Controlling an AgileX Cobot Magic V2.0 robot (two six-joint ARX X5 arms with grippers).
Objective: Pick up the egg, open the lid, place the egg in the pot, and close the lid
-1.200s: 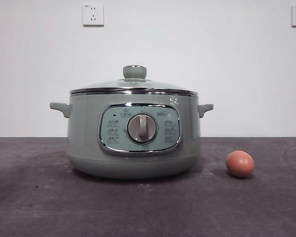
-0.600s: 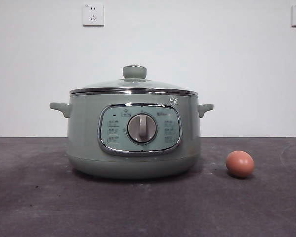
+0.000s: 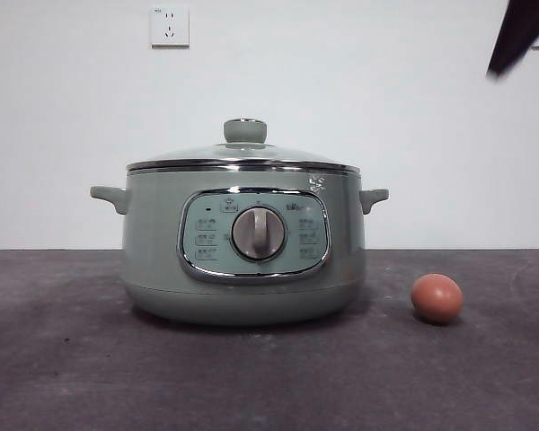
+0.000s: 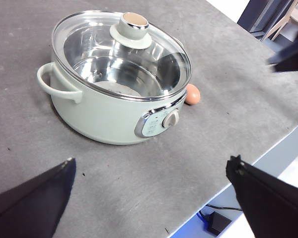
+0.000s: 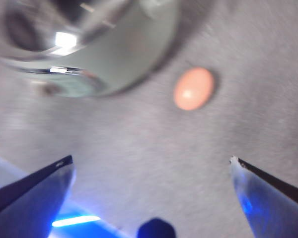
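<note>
The sage-green pot [image 3: 242, 251] stands mid-table with the glass lid [image 3: 244, 154] closed on it. The reddish-brown egg [image 3: 437, 298] lies on the table to the pot's right, a short gap from it. My right gripper [image 5: 151, 168] is open, high above the table, with the egg [image 5: 193, 88] and the pot's side [image 5: 114, 54] below it; its view is blurred. A black tip [image 3: 519, 36] shows at the front view's top right corner. My left gripper [image 4: 151, 166] hangs open well above the table, away from the pot [image 4: 109, 104], lid [image 4: 121, 49] and egg [image 4: 192, 94].
The dark grey table [image 3: 269, 377] runs to a white wall with two sockets [image 3: 169, 27]. The table's front edge [image 4: 258, 153] shows in the left wrist view, with floor and cables beyond it.
A black arm tip has come into the front view's top right corner. Pot, lid and egg have not moved.
</note>
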